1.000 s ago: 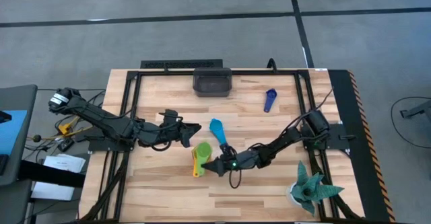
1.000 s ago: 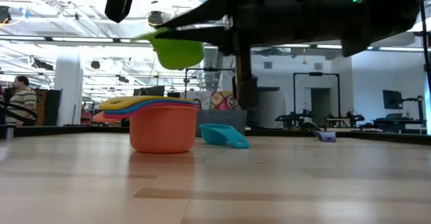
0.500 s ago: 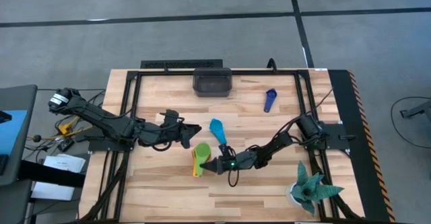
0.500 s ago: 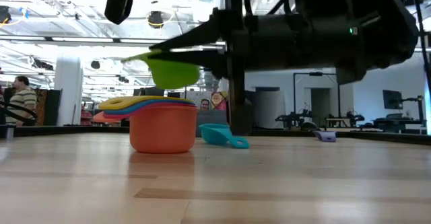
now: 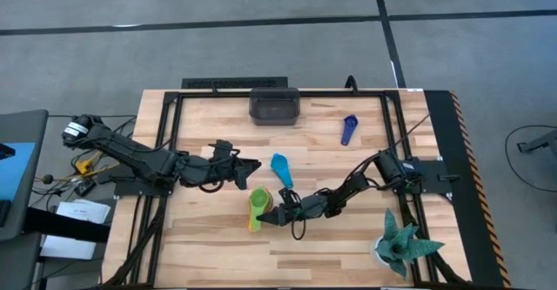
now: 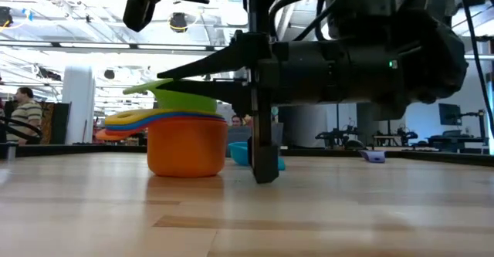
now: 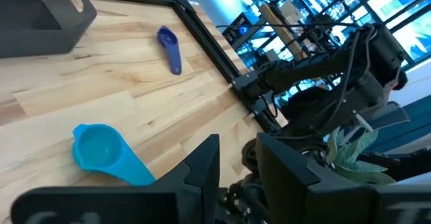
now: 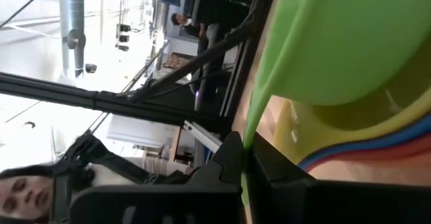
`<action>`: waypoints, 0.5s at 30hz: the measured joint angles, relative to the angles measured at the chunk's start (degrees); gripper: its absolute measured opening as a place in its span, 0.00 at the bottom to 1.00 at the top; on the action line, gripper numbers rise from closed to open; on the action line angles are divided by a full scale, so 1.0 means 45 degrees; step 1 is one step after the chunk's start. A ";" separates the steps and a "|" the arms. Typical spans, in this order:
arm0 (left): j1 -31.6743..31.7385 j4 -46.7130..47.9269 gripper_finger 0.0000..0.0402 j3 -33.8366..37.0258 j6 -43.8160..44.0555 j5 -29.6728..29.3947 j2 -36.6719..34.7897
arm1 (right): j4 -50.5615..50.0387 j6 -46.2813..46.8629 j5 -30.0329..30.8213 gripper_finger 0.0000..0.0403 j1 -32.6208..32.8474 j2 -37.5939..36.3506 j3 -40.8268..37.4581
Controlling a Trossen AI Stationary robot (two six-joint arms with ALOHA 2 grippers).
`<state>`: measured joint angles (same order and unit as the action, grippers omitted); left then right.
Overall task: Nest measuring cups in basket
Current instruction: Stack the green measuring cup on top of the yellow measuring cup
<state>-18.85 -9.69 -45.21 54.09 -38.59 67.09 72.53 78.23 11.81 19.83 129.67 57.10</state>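
Right claw [image 6: 166,83] pinching green cup [image 6: 185,100], atop orange-cup stack [image 6: 185,145]

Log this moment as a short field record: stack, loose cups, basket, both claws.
stack: orange cup at the bottom, red, blue and yellow rims above it, standing on the table, not in the basket
green cup: at the top of the stack, handle pinched by the right claw
loose cups: light blue cup near the table's middle; dark blue cup toward the far right
basket: at the far edge, no cups visible in it
left claw: raised, beside the stack, holding no cup
plant-like object: near right corner
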 joint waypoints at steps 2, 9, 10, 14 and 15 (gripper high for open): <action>0.0000 0.0000 0.21 0.0000 0.0005 0.0024 0.0000 | -0.0003 -0.0003 0.0007 0.05 -0.0037 0.0000 0.0000; 0.0000 -0.0005 0.21 0.0000 0.0028 0.0065 0.0000 | -0.0006 0.0194 0.0017 0.11 0.0038 0.0000 0.0000; 0.0000 -0.0010 0.21 0.0000 0.0027 0.0069 0.0000 | -0.0009 0.0222 0.0031 0.12 0.0072 0.0000 0.0000; 0.0000 -0.0005 0.21 0.0000 0.0028 0.0080 0.0000 | -0.0022 0.0504 0.0073 0.18 0.0201 0.0000 -0.0005; 0.0000 0.0002 0.21 0.0000 0.0027 0.0093 0.0000 | -0.0050 0.0595 0.0112 0.20 0.0233 0.0000 -0.0005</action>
<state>-18.85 -9.68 -45.21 54.22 -38.17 67.09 72.30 80.91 12.32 20.87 129.67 57.08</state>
